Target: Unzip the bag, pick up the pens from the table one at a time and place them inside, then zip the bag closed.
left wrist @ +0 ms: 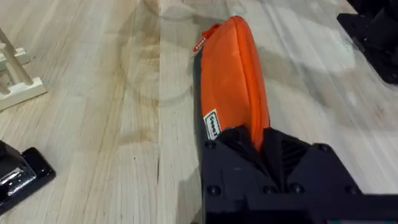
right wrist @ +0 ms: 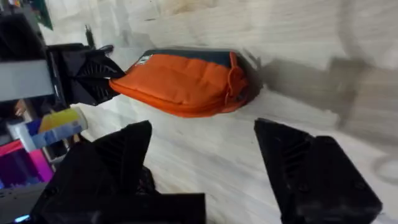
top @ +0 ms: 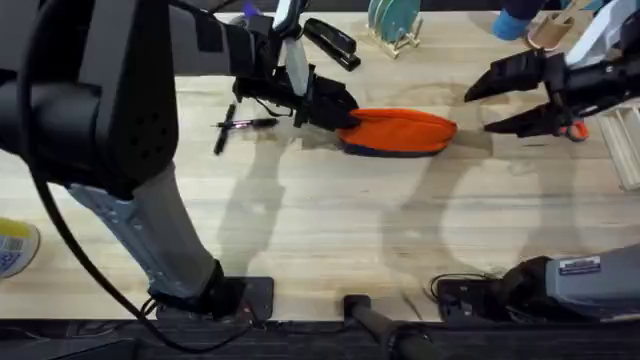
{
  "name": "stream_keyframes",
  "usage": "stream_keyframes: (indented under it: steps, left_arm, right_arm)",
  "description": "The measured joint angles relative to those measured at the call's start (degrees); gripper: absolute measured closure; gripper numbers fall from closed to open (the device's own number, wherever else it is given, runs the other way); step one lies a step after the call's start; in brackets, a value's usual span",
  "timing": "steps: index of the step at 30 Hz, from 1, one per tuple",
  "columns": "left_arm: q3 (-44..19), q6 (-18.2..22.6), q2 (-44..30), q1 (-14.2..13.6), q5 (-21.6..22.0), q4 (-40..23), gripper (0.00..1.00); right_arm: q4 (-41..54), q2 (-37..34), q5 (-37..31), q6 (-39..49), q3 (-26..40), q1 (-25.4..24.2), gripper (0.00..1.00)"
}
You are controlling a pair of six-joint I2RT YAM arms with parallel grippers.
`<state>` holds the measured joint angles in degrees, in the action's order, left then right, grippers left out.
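Observation:
The orange bag (top: 405, 130) lies on the table (top: 320, 220) a little right of centre, its navy edge toward me. My left gripper (top: 338, 108) is shut on the bag's left end; in the left wrist view the bag (left wrist: 235, 68) runs away from the clamped gripper (left wrist: 261, 142). My right gripper (top: 497, 103) hovers open just off the bag's right end, apart from it. In the right wrist view the bag (right wrist: 180, 84) lies beyond the open fingers (right wrist: 124, 158). Two black pens (top: 248, 123) (top: 222, 135) lie on the table left of the bag.
A black stapler (top: 332, 42) and a small rack with teal plates (top: 393, 25) sit at the back. An orange handle (top: 576, 130) shows under the right arm. A yellow-and-blue roll (top: 12, 248) lies at the left edge. The front half of the table is bare wood.

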<state>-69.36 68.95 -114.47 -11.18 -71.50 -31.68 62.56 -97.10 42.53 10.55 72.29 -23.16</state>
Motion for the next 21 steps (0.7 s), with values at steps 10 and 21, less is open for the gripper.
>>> stream_keyframes:
  steps: [10, 21]
  left_arm:
    - [0.0, 0.0, 0.0, 0.0, 0.01, 0.0, 0.957]
    - [0.0, 0.0, -0.01, 0.0, 0.0, 0.0, 0.957]
  right_arm:
    - [-1.16, -7.48, 3.02, 2.61, 0.0, 0.0, 0.009]
    - [-3.74, -12.81, 5.41, 2.17, 0.0, 0.0, 0.009]
